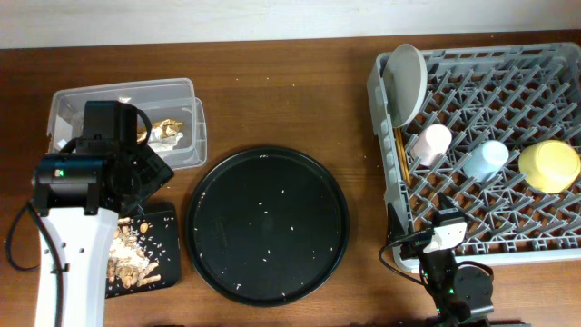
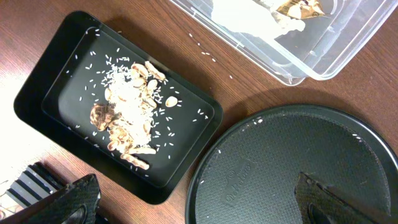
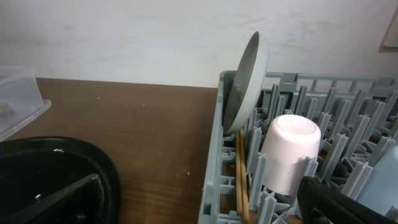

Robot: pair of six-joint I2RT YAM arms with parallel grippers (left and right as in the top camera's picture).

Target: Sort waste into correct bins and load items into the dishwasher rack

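The small black tray (image 2: 37,93) (image 1: 168,263) holds beige-brown food scraps with rice (image 2: 127,106) (image 1: 127,254). The clear tub (image 1: 118,91) (image 2: 323,62) holds white tissue (image 2: 242,12) and the gold foil wrapper (image 2: 298,7) (image 1: 168,127). My left gripper (image 2: 196,190) (image 1: 143,174) is open and empty, above the gap between the small tray and the round tray. The rack (image 1: 490,245) (image 3: 214,180) holds the upright grey plate (image 1: 406,82) (image 3: 245,81), pink cup (image 1: 432,143) (image 3: 287,152), blue cup (image 1: 487,158), yellow bowl (image 1: 549,165) and chopsticks (image 1: 399,154) (image 3: 241,180). My right gripper (image 3: 199,199) (image 1: 440,238) is open and empty at the rack's front left.
The large round black tray (image 1: 268,222) (image 2: 298,155) (image 3: 37,162) lies in the middle of the wooden table, dotted with a few rice grains. Loose rice grains lie on the wood beside the small tray. A pale wall stands behind the table.
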